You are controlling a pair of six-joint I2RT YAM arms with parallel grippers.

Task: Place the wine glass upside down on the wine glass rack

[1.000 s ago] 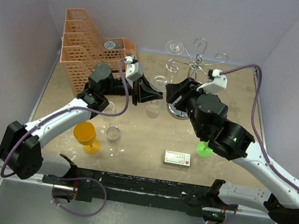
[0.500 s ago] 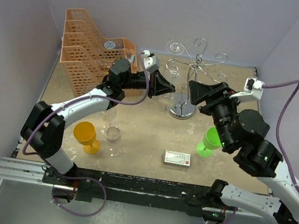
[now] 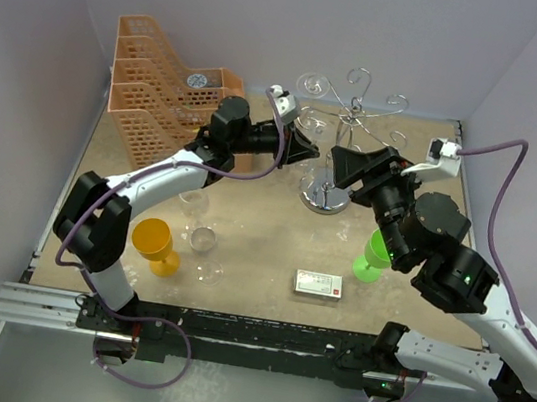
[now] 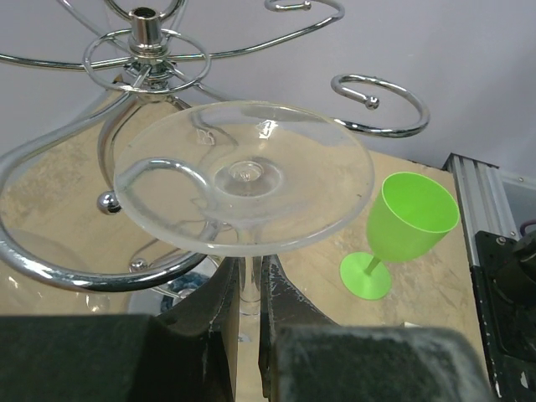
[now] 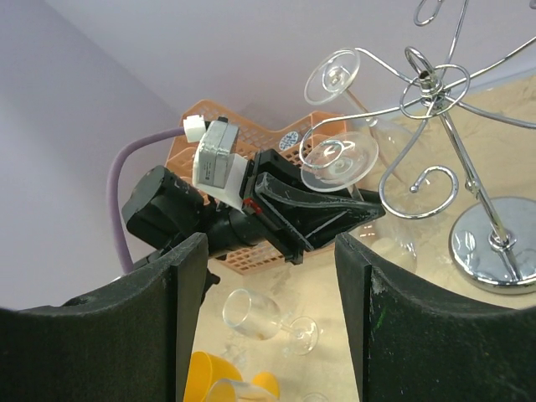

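Up at the rack (image 3: pixel 326 199), the left gripper (image 4: pixel 248 289) is pinched tight on the stem of a clear wine glass (image 4: pixel 243 176). The glass is upside down, foot on top; its bowl is hidden below the fingers. In the left wrist view the foot sits level with the lower curled arms, below the hub, and one chrome curl shows through it. I cannot tell whether the stem is inside that curl or only beside it.

The right gripper (image 3: pixel 340 163) hovers just right of the glass, facing it, with its fingers spread wide and nothing between them.

Another clear glass (image 5: pixel 332 75) hangs foot-up on a far arm. A green goblet (image 3: pixel 373 257) stands right of the rack's base, a yellow goblet (image 3: pixel 156 243) near the left, and an orange basket (image 3: pixel 155 83) sits at the back left.
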